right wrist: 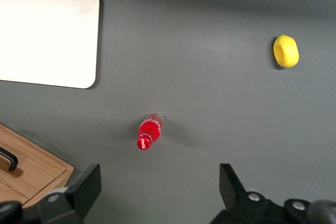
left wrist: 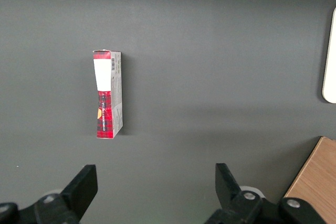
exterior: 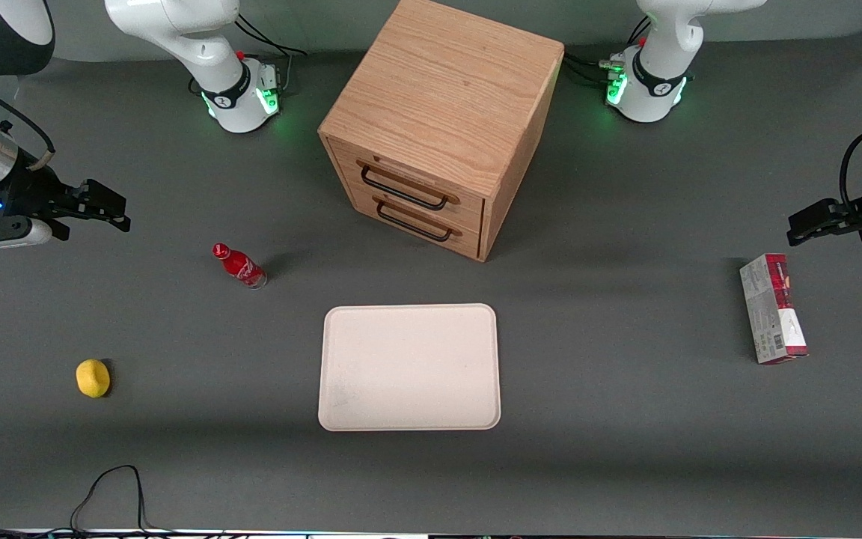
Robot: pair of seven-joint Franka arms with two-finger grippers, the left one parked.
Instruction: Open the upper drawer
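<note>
The wooden cabinet [exterior: 442,97] stands at the middle of the table, its two drawers facing the front camera at a slant. The upper drawer [exterior: 410,177] is shut flush, with its black bar handle [exterior: 403,188] across it. The matching bottom drawer [exterior: 417,217] below it is shut too. My gripper [exterior: 118,209] hovers above the table toward the working arm's end, well away from the cabinet, open and empty. In the right wrist view the gripper [right wrist: 160,182] has its fingers [right wrist: 86,183] spread wide, and a cabinet corner [right wrist: 31,174] with a handle end [right wrist: 8,158] shows.
A red bottle [exterior: 239,266] stands on the table between my gripper and the cabinet, nearer the front camera; it also shows in the right wrist view [right wrist: 149,130]. A beige tray [exterior: 409,367] lies in front of the cabinet. A yellow lemon [exterior: 93,377] and a red-white carton [exterior: 772,308] lie toward opposite table ends.
</note>
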